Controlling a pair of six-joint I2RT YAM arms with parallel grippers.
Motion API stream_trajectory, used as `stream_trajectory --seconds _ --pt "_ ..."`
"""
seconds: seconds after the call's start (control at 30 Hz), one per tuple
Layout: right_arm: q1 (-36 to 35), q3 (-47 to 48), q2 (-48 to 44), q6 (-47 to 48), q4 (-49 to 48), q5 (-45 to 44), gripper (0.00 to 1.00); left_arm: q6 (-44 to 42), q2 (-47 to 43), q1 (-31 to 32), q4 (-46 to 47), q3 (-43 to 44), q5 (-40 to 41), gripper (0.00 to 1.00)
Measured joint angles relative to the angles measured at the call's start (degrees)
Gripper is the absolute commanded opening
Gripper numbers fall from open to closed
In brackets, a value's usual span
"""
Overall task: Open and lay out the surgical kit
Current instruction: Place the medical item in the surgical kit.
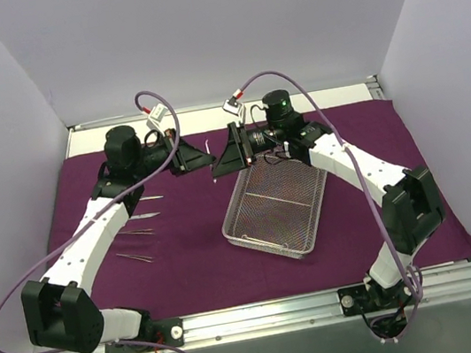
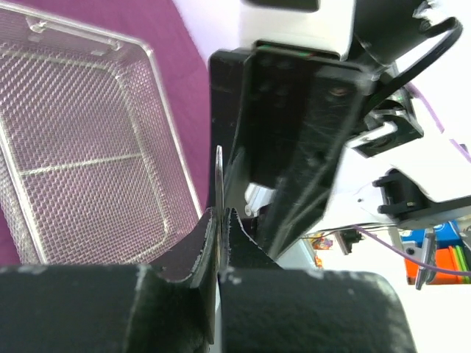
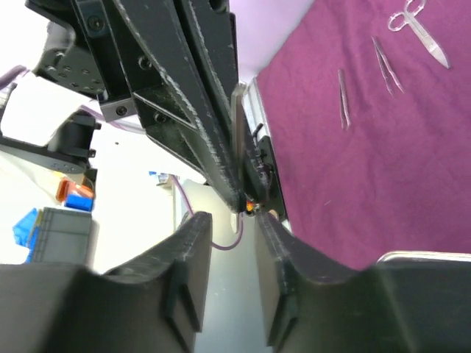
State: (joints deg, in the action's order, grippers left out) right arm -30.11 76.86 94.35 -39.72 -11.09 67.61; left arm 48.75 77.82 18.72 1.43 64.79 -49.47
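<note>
Silver instrument (image 2: pixel 218 173), clamped in the closed left pincer (image 2: pixel 218 217) beyond the tray (image 1: pixel 238 201), sits crosswise before the slightly parted, empty right pincer (image 3: pixel 232 224).

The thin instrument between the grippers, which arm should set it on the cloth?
Left: the left gripper is shut on the instrument, the right gripper stands open, and the laid-out instruments lie beside the left arm.

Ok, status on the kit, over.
Left gripper shut on thin instrument. Right gripper open, facing it. Tray empty on cloth, other instruments laid out. Nothing blocking.
</note>
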Motion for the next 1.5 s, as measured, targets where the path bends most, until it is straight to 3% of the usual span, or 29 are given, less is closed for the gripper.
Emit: stream_trajectory --seconds 0.07,0.27,0.5,0.73,1.27,1.5 --pt "0.0 0.8 0.0 2.6 3.9 -1.4 0.44 -3.1 0.0 0.0 -4.7 0.8 1.2 0.02" --pt "1.4 11.6 2.4 14.5 23.9 -10.8 0.47 -18.1 0.0 0.0 -27.5 9.2 9.5 0.02" --pt "2.0 13.9 2.4 20.4 33.2 -20.2 0.46 -28.6 -1.3 0.0 -41.6 12.7 14.7 0.02" --pt "-0.3 13.9 2.4 20.9 32.9 -18.6 0.41 -28.2 -5.0 0.7 -41.4 7.2 10.2 0.02" --pt "-4.8 16.9 3.2 20.2 29.1 -8.2 0.49 -29.5 -6.9 1.1 -41.4 6.8 0.1 0.02" --pt "-7.0 16.9 3.2 18.9 27.0 -5.2 0.44 -29.5 -7.9 1.1 -41.2 5.9 -2.7 0.02"
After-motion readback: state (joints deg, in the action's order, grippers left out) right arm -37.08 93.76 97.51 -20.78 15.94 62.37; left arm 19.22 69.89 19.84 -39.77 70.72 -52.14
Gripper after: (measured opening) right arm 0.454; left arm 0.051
